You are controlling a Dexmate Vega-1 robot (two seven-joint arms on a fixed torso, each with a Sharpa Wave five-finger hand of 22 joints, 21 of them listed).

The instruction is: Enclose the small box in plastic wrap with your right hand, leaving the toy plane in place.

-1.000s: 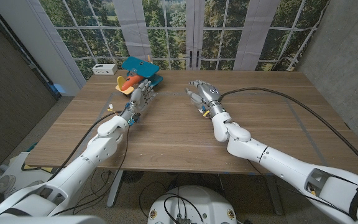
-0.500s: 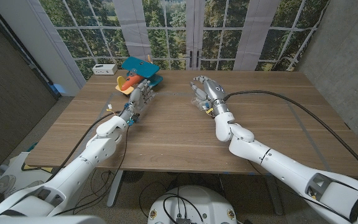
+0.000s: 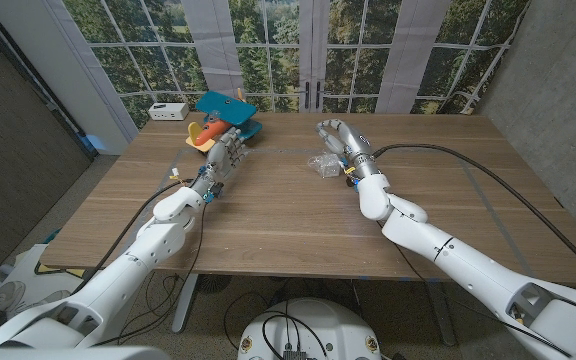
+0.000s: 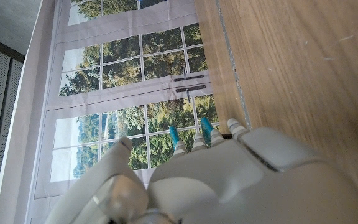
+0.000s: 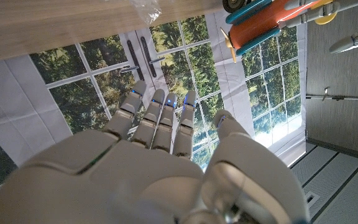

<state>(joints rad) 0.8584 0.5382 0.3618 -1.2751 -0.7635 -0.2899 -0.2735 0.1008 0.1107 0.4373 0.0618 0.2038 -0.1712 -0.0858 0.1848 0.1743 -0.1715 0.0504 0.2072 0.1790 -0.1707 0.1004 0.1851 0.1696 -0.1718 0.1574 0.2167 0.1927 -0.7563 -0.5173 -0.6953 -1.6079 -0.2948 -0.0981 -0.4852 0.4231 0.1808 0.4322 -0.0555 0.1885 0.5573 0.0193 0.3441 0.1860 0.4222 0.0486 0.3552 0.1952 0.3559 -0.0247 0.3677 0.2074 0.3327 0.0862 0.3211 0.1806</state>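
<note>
A crumpled bundle of clear plastic wrap [image 3: 321,163] lies on the wooden table [image 3: 288,220] left of my right hand [image 3: 340,138]; what it holds I cannot make out. That hand stands just beside it with half-curled fingers and grips nothing. In the right wrist view my right hand [image 5: 160,155] reaches out, with an edge of the wrap [image 5: 146,7] and the toy plane [image 5: 272,18] beyond it. The orange and teal toy plane [image 3: 213,128] sits at the back left. My left hand [image 3: 228,152] lies stretched toward it, fingers straight and holding nothing. My left hand [image 4: 216,180] also appears from behind.
A small white box [image 3: 170,110] stands at the table's back left corner, behind the plane. Black cables [image 3: 468,160] run over the right half of the table from my right arm. Windows lie behind the far edge.
My right hand has lifted off the plastic bundle and moved right and toward the far edge, leaving the bundle uncovered on the table. The left hand and plane have not moved.
</note>
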